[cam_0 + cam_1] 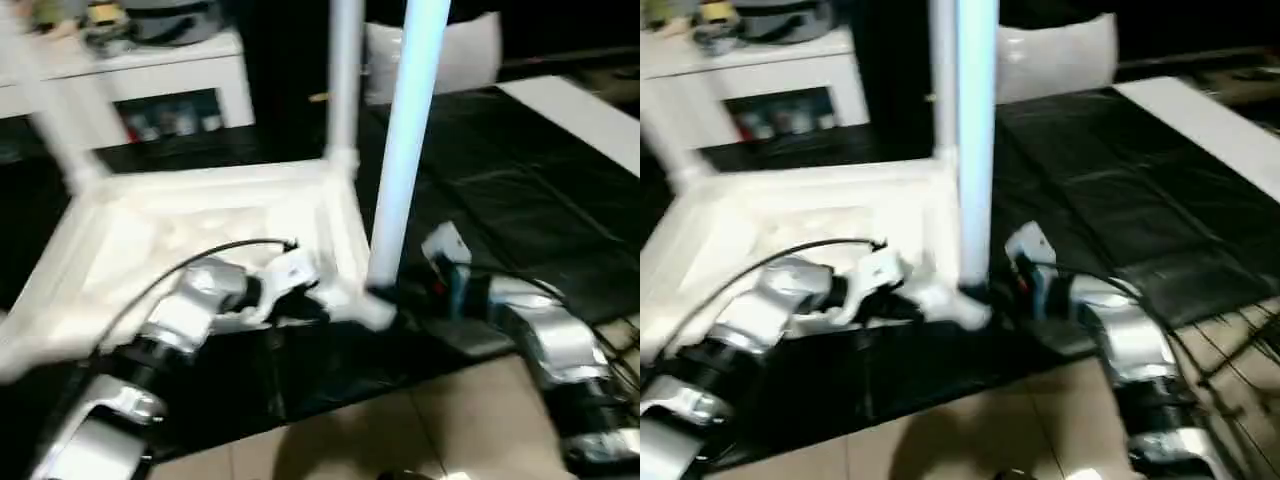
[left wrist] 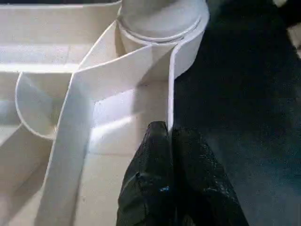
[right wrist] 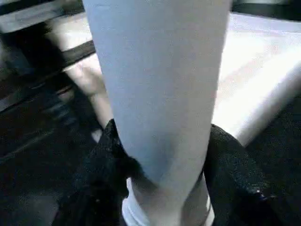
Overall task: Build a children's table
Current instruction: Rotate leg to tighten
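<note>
Right wrist view shows you your right fingers clamped on the leg seated in the table top's corner socket; left fingers together beside that socket

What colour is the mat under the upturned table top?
Black mat, best in the left eye view.

place: a room indoors, like a home or a test room | floor: pale tiles near, with a black mat spread over them | far left: a low white shelf with small things on top and inside | far middle: a white bag
</note>
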Tool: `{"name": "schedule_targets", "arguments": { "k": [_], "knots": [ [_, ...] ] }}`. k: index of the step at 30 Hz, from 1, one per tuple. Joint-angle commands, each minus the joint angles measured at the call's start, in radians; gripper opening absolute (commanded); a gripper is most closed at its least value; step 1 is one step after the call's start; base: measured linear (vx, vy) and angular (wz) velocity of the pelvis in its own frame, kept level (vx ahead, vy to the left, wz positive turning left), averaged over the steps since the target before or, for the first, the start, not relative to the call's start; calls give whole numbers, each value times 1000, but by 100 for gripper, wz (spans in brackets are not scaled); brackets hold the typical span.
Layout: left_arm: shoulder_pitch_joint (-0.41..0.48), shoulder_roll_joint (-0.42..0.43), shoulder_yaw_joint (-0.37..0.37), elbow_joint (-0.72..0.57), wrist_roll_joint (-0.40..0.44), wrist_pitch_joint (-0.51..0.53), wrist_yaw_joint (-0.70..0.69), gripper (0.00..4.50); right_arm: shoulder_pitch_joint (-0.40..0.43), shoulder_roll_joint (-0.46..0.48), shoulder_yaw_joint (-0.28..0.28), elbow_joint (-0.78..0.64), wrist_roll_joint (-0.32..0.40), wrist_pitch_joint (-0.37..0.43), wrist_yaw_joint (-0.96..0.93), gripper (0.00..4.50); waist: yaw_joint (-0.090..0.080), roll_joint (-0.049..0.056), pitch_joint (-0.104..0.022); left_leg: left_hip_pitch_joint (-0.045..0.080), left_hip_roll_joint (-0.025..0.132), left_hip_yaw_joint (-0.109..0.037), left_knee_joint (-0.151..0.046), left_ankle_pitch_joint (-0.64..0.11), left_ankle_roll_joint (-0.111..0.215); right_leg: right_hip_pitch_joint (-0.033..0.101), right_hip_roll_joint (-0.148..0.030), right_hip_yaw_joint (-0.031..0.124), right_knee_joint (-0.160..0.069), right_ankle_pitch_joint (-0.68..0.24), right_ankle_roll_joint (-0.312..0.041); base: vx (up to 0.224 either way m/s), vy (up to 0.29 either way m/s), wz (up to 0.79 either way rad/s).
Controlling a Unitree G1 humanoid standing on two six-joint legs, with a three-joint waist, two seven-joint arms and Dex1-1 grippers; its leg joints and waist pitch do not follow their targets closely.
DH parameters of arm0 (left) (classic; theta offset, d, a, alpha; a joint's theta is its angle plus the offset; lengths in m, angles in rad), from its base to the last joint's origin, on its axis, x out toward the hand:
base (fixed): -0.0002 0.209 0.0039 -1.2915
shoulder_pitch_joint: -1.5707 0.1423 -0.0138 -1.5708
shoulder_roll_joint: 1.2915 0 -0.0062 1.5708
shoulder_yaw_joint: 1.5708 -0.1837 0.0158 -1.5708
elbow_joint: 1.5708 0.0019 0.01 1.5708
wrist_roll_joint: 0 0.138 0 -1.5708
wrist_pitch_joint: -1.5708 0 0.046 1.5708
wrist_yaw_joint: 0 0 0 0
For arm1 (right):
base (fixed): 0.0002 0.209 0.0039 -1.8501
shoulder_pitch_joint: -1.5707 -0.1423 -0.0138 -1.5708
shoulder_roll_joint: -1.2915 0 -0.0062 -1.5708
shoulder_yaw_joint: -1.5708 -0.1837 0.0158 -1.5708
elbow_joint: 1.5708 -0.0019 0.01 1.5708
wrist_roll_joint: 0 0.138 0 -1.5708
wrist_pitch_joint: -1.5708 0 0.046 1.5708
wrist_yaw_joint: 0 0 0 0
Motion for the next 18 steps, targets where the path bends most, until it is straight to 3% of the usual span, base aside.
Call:
{"name": "schedule_targets", "arguments": {
  "k": [1,3,5,9,10,11,13,15,18],
  "knots": [
    [-19,-98,-24,-79,-49,8,33,0,-36,84,42,19,1,27,-80,191,-8,-19,-61,-14,36,-19,-81,-214,49,62,-53,37,-94,-538,-12,0,0,0],
    [-32,-148,-10,-69,-29,42,126,0,-59,143,22,50,-24,29,-212,191,-20,-18,-65,-22,33,-20,-79,-178,57,66,-56,38,-88,-498,-36,0,0,0],
    [-37,-183,-5,-63,-15,61,185,0,-77,186,-3,78,-33,26,-300,191,-33,-18,-65,-22,30,-17,-76,-151,70,64,-55,41,-86,-480,-54,0,0,0],
    [-35,-194,-7,-58,30,64,253,0,-76,202,-33,88,-26,-38,-313,191,-37,-17,-73,-29,32,-18,-73,-100,106,70,-56,46,-72,-390,-77,0,0,0],
    [-36,-190,-6,-52,33,57,259,0,-70,192,-33,83,-22,-48,-294,191,-35,-17,-75,-29,33,-19,-72,-85,114,71,-57,48,-68,-362,-86,0,0,0],
    [-37,-186,-3,-47,37,53,267,0,-63,182,-33,77,-21,-59,-273,226,-31,-16,-81,-33,36,-20,-67,-19,148,73,-56,52,-51,-259,-119,0,0,0],
    [-39,-172,1,-42,44,54,266,0,-47,159,-46,66,-11,-66,-239,247,-23,-17,-81,-34,37,-19,-63,23,183,72,-55,55,-41,-193,-147,0,0,0],
    [-40,-151,1,-37,51,46,251,0,-32,128,-65,52,10,-67,-197,267,-14,-18,-79,-31,39,-16,-63,22,202,71,-55,55,-43,-201,-154,0,0,0],
    [-41,-122,-5,-28,54,23,221,0,-12,72,-68,37,24,-79,-128,305,-1,-18,-77,-27,42,-14,-65,5,197,70,-54,55,-47,-247,-144,0,0,0]
  ]
}}
